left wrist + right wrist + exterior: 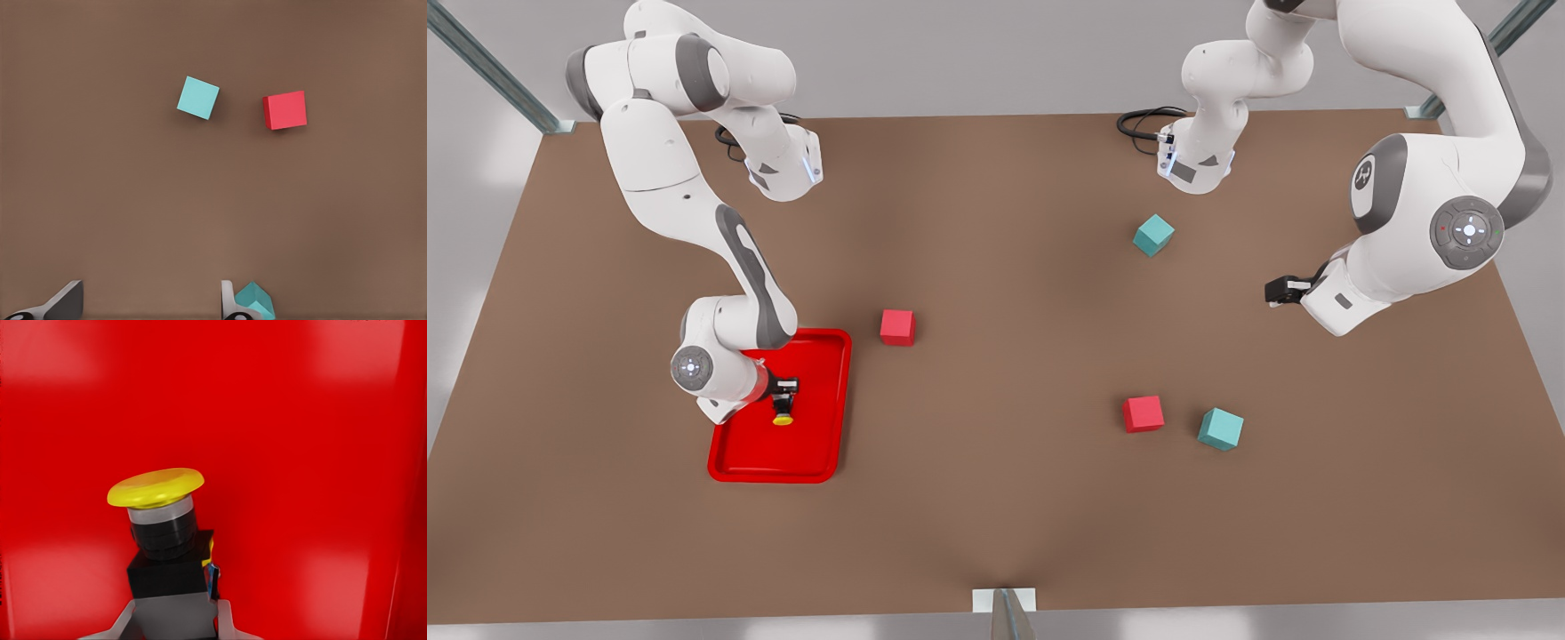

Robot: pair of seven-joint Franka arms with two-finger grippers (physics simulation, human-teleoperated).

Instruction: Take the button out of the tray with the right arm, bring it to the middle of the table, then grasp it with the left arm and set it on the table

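Now button (167,540) pinched in right hand (175,617) over tray (818,444).

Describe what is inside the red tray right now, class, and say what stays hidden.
Inside the tray sits the button, its boxy body pinched between the right gripper fingers, yellow cap free. The wrist covers part of the tray floor, so whatever lies beneath it cannot be seen.
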